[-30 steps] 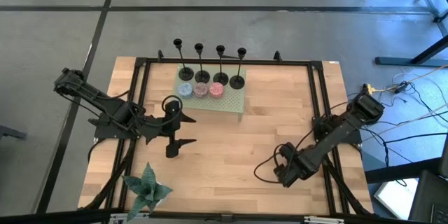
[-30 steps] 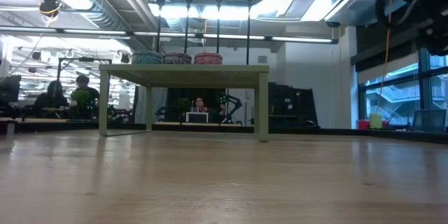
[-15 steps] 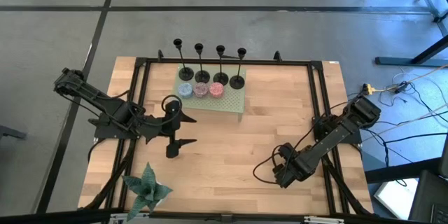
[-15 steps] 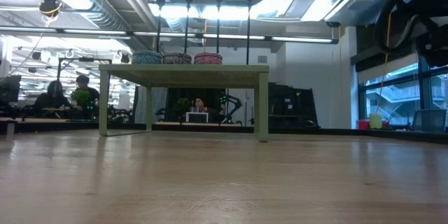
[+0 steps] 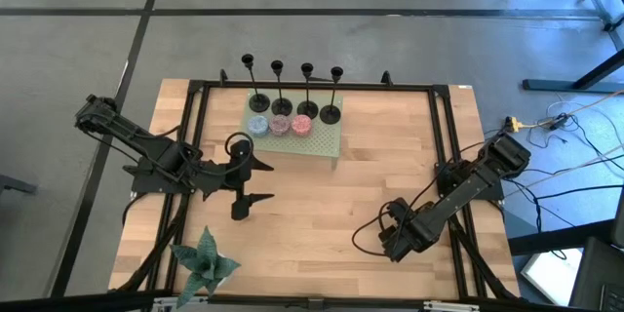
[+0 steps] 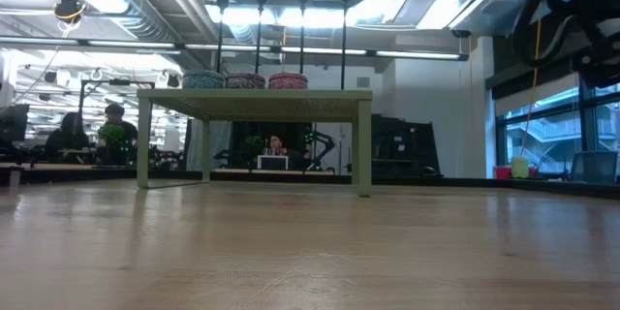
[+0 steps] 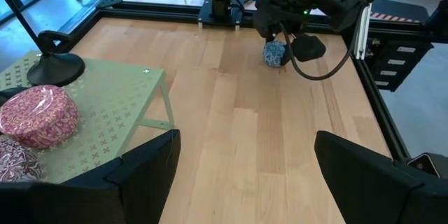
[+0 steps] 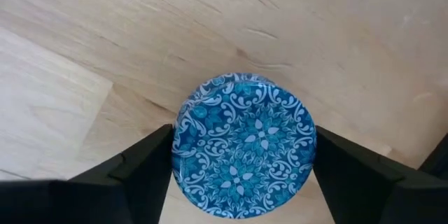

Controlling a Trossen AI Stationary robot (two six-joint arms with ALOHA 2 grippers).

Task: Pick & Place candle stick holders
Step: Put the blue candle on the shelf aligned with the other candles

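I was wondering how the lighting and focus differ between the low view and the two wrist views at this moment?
Low view: bright ceiling lights behind the green stand leave the four candlestick holders as dark silhouettes, and the near tabletop is soft. Left wrist view: even light, the left gripper fingers blurred in the foreground. Right wrist view: the blue patterned tin is sharp, with faint glare on its lid, between the right gripper fingers.

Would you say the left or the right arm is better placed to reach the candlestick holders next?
Left, probably: the left gripper is open, empty and near the green stand bearing the candlestick holders; the right gripper is farther off, around a blue tin.
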